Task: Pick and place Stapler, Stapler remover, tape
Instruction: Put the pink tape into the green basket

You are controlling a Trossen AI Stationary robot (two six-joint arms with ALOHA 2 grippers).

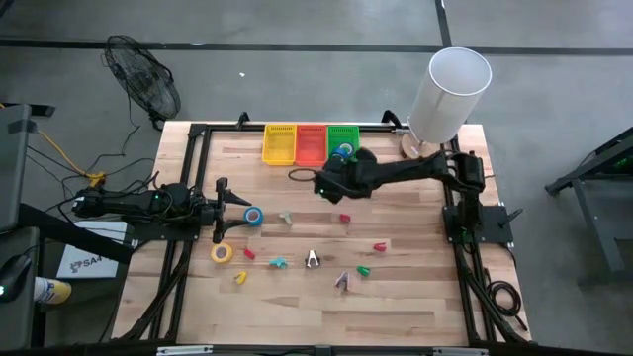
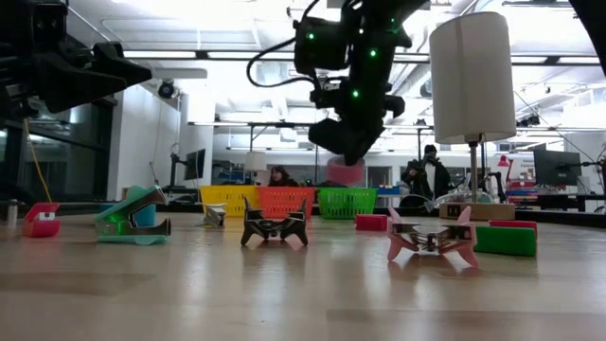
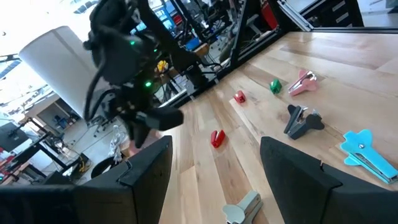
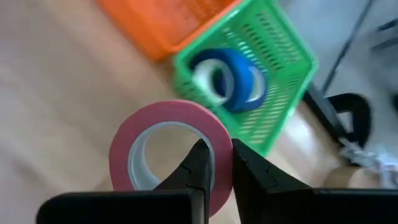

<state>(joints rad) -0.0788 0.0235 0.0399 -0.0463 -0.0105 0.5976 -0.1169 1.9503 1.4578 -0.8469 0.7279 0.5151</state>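
Your left end effector [image 1: 220,209] hangs over the table's [image 1: 415,297] left side with its fingers spread and nothing between them, judged to be waiting; a blue tape roll [image 1: 253,217] lies just beside it and a yellow tape roll [image 1: 222,253] a little nearer the front edge, both apparently yet to be sorted. Mid-table, staple removers, among them a dark one [image 1: 313,259], and small staplers lie scattered and untouched. Your right end effector [image 4: 216,163] is clenched on the wall of a pink tape roll [image 4: 165,146], one finger inside the ring and one outside, held above the table near the green basket [image 4: 283,68], which already contains a blue roll [image 4: 227,78]; the carry looks aimed at that basket. The yellow basket [image 1: 279,144] and orange basket [image 1: 311,144] stand beside it at the back edge. From above, the arm hides the pink roll, and no purple roll can be made out.
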